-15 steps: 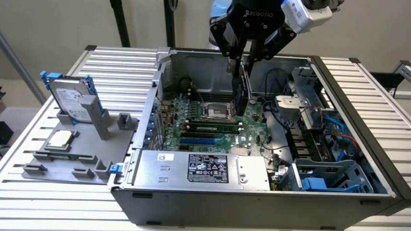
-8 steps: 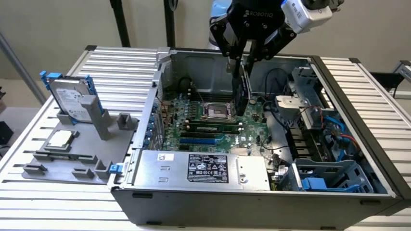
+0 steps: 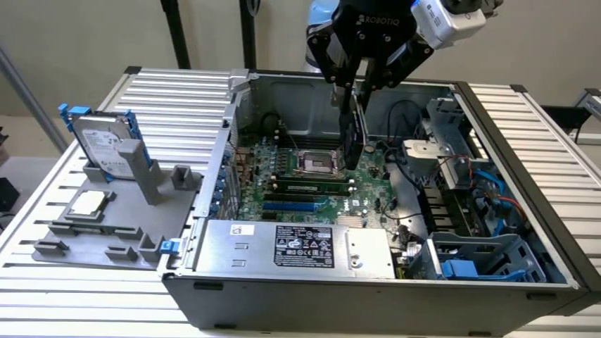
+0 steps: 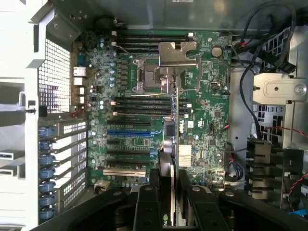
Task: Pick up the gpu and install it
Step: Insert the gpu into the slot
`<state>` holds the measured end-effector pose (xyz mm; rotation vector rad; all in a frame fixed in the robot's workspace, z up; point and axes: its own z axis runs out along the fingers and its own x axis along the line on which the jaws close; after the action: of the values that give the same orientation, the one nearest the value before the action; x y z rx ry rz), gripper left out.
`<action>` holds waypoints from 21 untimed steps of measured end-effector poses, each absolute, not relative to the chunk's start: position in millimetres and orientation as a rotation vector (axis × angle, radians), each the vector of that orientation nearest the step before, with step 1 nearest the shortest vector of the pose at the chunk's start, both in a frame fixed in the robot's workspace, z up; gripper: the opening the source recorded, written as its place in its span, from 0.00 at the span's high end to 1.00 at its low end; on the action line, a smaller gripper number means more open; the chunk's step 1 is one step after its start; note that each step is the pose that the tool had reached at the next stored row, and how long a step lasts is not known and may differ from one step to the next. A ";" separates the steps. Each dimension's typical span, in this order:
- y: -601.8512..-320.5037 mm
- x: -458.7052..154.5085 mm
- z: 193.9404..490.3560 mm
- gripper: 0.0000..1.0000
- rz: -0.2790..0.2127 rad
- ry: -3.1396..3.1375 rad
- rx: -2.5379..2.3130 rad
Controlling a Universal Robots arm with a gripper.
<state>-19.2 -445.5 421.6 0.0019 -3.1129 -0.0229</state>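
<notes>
My gripper [image 3: 355, 86] hangs over the open computer case [image 3: 526, 176], shut on the top edge of the gpu [image 3: 353, 137]. The card hangs upright and edge-on, its lower end just above the green motherboard [image 3: 310, 193], near the CPU socket [image 3: 314, 163]. In the wrist view the gpu [image 4: 172, 144] is a thin vertical strip running out from between the black fingers [image 4: 155, 192] of the gripper [image 4: 170, 192]. It sits over the board to one side of the expansion slots [image 4: 127, 142]. I cannot tell whether its lower edge touches the board.
A silver hard drive with blue rails [image 3: 101, 144] stands in a grey holder [image 3: 112, 218] on the exterior view's left, with a small square chip [image 3: 86, 204] beside it. The power supply [image 3: 291, 246] fills the case front. Cables [image 4: 250, 82] and a drive cage [image 3: 483, 257] crowd its right side.
</notes>
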 end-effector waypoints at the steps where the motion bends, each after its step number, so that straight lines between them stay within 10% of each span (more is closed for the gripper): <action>1: -445.5 -19.2 421.6 0.73 -0.023 -3.113 0.002; 21: -445.4 -19.2 415.1 0.73 -0.024 -3.072 0.510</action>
<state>-19.2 -445.4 415.1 0.5098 -3.0718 -0.0240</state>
